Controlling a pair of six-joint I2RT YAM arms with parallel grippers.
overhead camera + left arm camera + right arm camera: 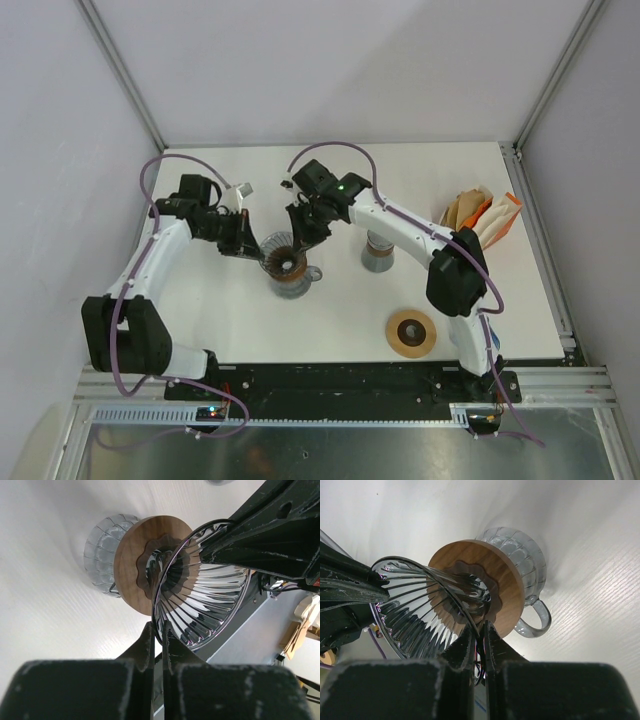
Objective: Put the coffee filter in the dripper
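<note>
The dripper is a ribbed clear glass cone with a round wooden collar, standing on a glass cup with a handle, left of the table's centre. My left gripper is shut on the cone's left rim; the left wrist view shows the rim pinched between its fingers, with the gripper below it. My right gripper is shut on the opposite rim, and the right wrist view shows the gripper clamping the thin glass edge of the dripper. The brown paper coffee filters lie in an orange and white packet at the far right, held by no gripper.
A grey glass vessel stands under the right arm's forearm. A second wooden ring lies near the front edge on the right. White walls close the table on three sides.
</note>
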